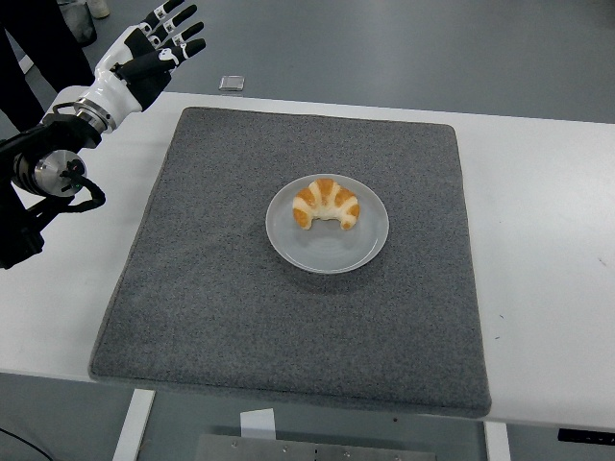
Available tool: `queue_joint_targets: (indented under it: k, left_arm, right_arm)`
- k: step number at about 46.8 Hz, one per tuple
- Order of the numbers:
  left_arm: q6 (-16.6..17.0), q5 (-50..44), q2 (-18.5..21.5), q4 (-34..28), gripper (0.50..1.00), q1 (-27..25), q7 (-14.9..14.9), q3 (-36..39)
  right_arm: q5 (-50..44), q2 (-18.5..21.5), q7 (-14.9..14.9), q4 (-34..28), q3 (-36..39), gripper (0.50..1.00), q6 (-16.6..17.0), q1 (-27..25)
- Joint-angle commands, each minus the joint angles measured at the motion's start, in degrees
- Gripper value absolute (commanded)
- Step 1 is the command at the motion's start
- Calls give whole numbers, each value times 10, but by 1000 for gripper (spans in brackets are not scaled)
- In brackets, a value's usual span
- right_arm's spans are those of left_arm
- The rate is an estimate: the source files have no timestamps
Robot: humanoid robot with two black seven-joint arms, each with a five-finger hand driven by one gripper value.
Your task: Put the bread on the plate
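A golden croissant-shaped bread (pixel 327 204) lies on the upper part of a round pale grey plate (pixel 327 250), which sits in the middle of a dark grey mat (pixel 211 288). My left hand (pixel 154 46) is raised at the far upper left, beyond the mat's corner, fingers spread and holding nothing. It is well away from the plate. The right arm does not show.
The mat covers most of the white table (pixel 538 240). A small grey square object (pixel 230 83) lies on the floor behind the table's far edge. A person's dark clothing (pixel 43 38) shows at the top left corner.
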Motion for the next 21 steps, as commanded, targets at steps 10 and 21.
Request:
queue_joint_targets:
  k: [10,21]
  left_arm:
    - [4,8,-13,41,992,-2,0,3]
    - [-1,7,-13,42,992,-2,0,3]
  right_arm:
    - [0,0,0,0,1,952,0,0]
    - [0,0,0,0,0,952,0,0]
